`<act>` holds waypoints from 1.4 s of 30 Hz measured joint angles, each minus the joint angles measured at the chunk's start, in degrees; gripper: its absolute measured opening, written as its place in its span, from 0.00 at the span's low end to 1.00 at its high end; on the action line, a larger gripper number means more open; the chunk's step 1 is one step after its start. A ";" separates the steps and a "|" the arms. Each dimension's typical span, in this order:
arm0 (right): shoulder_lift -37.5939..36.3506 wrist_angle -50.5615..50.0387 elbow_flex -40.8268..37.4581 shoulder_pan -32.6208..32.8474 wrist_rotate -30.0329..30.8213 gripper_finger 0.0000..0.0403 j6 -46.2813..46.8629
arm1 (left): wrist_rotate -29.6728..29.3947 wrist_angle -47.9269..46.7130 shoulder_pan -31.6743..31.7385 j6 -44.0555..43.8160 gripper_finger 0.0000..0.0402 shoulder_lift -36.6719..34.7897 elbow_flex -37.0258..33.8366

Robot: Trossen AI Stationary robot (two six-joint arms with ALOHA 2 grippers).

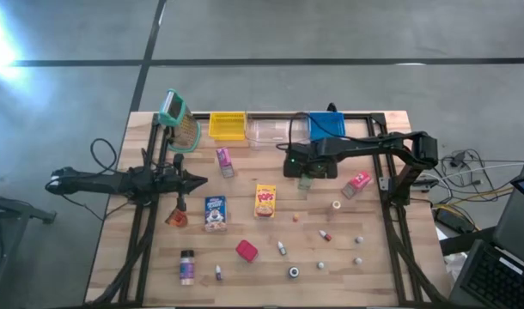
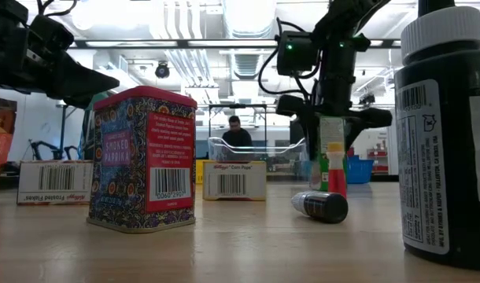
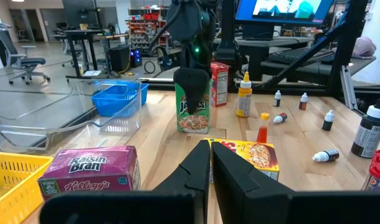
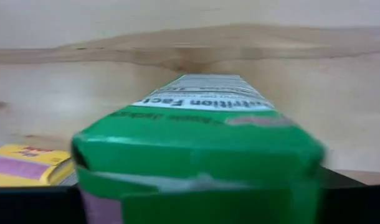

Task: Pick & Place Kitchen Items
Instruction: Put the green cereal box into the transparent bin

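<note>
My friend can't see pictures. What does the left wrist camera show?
The right gripper holds a green cardboard cereal box upright over the wooden table. The left gripper's dark fingers sit nearly together, between a purple raisin bran box and a yellow cereal box.

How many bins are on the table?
3, side by side along the far edge: yellow bin leftmost, clear bin middle, blue bin rightmost. None looks hidden.

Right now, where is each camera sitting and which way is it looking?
High: above, straight down on the table and both arms.
Low: at tabletop height, looking past a paprika tin; arms come from above.
Left wrist: looks past the shut left gripper toward the green box.
Right wrist: close over that green box; right gripper grips it.
Shared: the green box appears in every view.
</note>
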 joint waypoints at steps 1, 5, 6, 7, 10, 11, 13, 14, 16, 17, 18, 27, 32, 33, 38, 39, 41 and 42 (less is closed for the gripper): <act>0.00 -0.04 0.19 0.00 -0.01 0.53 -0.28 | 0.02 -0.02 0.02 0.00 0.06 0.00 -0.02; 0.00 0.00 1.09 0.00 -0.04 0.49 -1.81 | 0.00 0.01 0.01 0.00 0.06 0.00 0.00; 0.00 -0.02 1.24 0.00 -0.07 0.48 -2.28 | 0.00 0.01 0.02 0.00 0.06 0.00 0.00; 0.00 0.00 1.34 -0.02 -0.07 0.46 -2.64 | 0.00 0.00 0.01 0.00 0.06 0.00 0.00; 0.00 0.00 1.35 -0.02 -0.21 0.43 -3.46 | 0.00 0.01 0.00 0.00 0.06 0.00 0.00; 0.02 -0.04 1.35 -0.02 -0.45 0.42 -3.72 | 0.00 0.01 0.02 0.00 0.06 0.00 0.00; 0.02 -0.01 1.37 -0.02 -1.04 0.40 -4.42 | 0.01 -0.01 0.01 0.01 0.06 0.00 -0.01; 0.02 -0.02 1.39 -0.04 -1.46 0.39 -5.07 | 0.01 0.00 0.00 0.00 0.06 0.00 -0.01; 0.02 -0.02 1.58 -0.13 -1.96 0.38 -5.95 | 0.01 -0.01 0.02 0.00 0.06 0.00 0.00; 0.02 -0.05 1.73 -0.13 -2.08 0.38 -6.40 | 0.02 -0.01 0.00 0.00 0.06 0.00 -0.02; 0.02 -0.09 2.01 -0.14 -2.13 0.38 -6.84 | 0.00 0.01 0.02 0.00 0.06 0.00 -0.02; 0.02 -0.20 5.94 -0.56 -2.09 0.42 -12.33 | 0.00 0.01 0.01 0.01 0.06 0.00 -0.01; 0.02 -0.24 8.04 -1.50 -1.95 0.39 -17.77 | 0.00 0.00 0.00 0.00 0.06 0.00 0.00; 0.02 -0.22 8.36 -1.61 -1.94 0.39 -18.74 | 0.00 -0.02 0.02 0.00 0.06 0.00 -0.02; 0.02 -0.30 9.11 -1.77 -1.95 0.38 -20.92 | 0.00 0.01 0.02 0.00 0.06 0.00 -0.01; 0.02 -0.41 9.11 -1.77 -1.97 0.39 -20.95 | 0.00 0.01 0.00 0.00 0.06 0.00 0.00; 0.02 -0.46 9.11 -1.77 -2.54 0.40 -21.05 | 0.00 0.01 0.00 0.00 0.06 0.00 0.00; 0.02 -0.44 9.11 -1.77 -2.90 0.41 -21.07 | 0.00 -0.02 0.00 0.00 0.06 0.00 0.00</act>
